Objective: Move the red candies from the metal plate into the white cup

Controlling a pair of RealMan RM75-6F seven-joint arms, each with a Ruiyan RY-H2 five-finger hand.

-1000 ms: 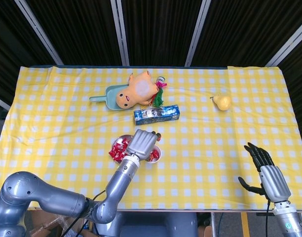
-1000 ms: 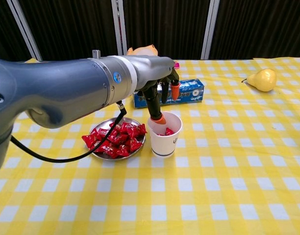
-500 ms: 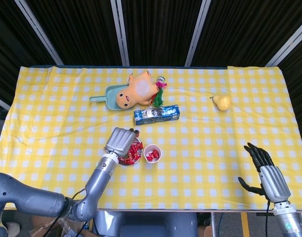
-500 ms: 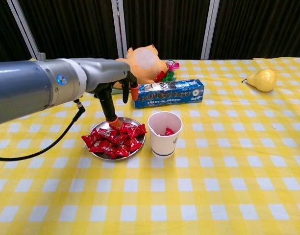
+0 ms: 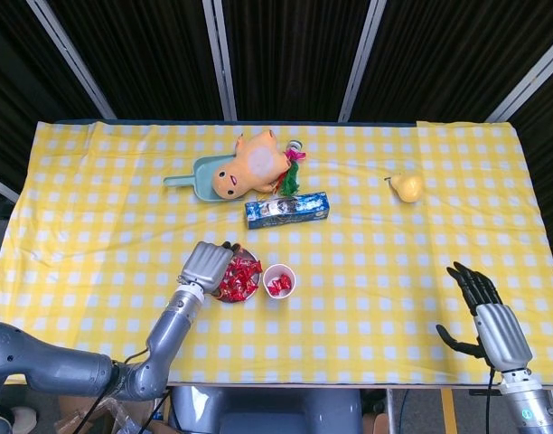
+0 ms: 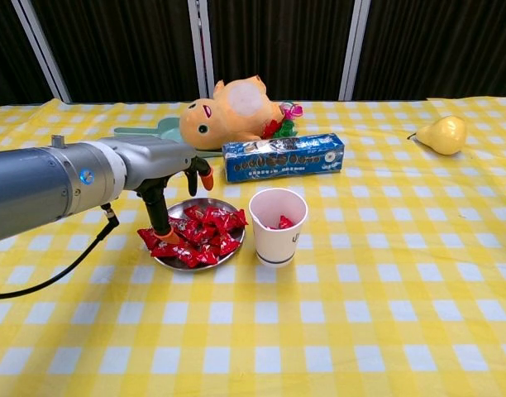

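Left hand (image 6: 166, 178) low over left side of plate (image 6: 205, 204), fingers (image 6: 160, 217) pointing down into candies (image 6: 205, 234); orange fingertip touching pile at plate's left edge. Whether a candy is pinched: cannot tell, nothing plainly grasped. In head view same hand (image 5: 207, 264) covers plate's (image 5: 245, 255) left half, candies (image 5: 239, 277) showing to its right.

Candies heaped on plate, red wrappers, a few hanging over near-left rim. Cup (image 6: 277, 226) upright just right of plate, near but apart by a slim gap; at least one red candy inside w/ red visible at bottom. Cup (image 5: 278, 280) from head view also shows red inside.

Right hand (image 5: 487, 310) at near-right corner of surface (image 5: 105, 226), well apart from everything, fingers spread & released, holding nothing. Not seen in chest view.

Behind plate & cup: blue box (image 6: 283, 156) lying lengthwise. Beyond it orange plush (image 6: 230, 110) resting on a teal scoop (image 6: 150, 129), small green/pink item beside plush, too small to tell. Pear (image 6: 440, 133) far right, alone. Yellow-white check cloth over whole surface.
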